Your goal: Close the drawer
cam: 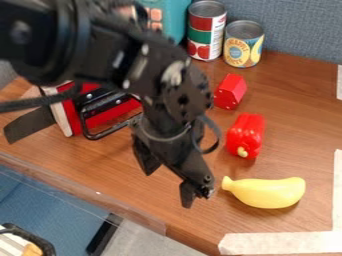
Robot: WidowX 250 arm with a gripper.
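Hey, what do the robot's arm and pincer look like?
The arm is black and chunky, with rounded joints, small pale screw heads and a pale patch. Its pincer is black and angular, and a dark cable loops out beside it.

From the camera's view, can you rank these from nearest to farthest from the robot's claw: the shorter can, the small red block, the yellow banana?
Measured from the gripper:
1. Yellow banana, to its right in the picture.
2. Small red block, up and to the right.
3. Shorter can, at the back.
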